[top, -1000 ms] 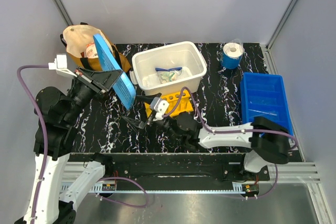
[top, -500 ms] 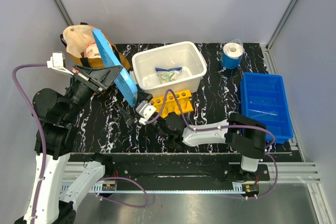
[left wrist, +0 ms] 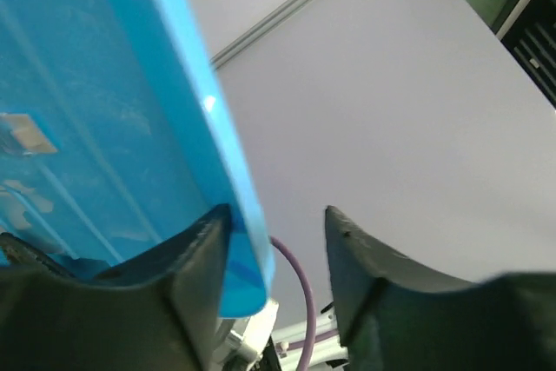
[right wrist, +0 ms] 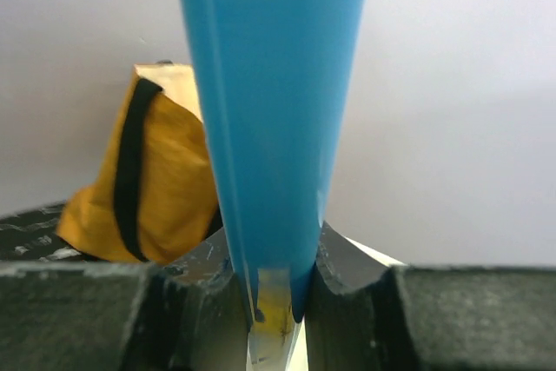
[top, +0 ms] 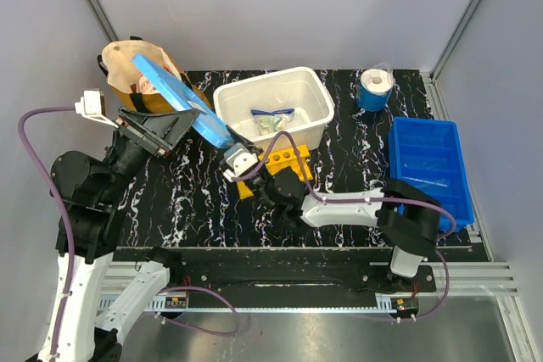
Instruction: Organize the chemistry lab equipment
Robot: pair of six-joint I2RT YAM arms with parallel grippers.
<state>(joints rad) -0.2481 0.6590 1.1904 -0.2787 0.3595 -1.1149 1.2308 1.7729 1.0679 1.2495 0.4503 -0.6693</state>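
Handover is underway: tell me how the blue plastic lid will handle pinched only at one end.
The blue plastic lid looks straight, so probably stiff. The right gripper pinches one end and the left gripper is open, so it may pivot.

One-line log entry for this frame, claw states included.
phase: handover | left claw: open, one finger against blue lid | right claw: shut on lid edge | lid: airborne, tilted

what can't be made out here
Top view: what is inside the brown bag, partly covered by the blue panel.
Top view: the yellow rack, partly under the right arm.
Top view: items inside the bag in the white bin, too small.
Right wrist view: the scene ahead, mostly blocked by the panel in the right gripper.
Left wrist view: the panel's outline, cut off by the edges.
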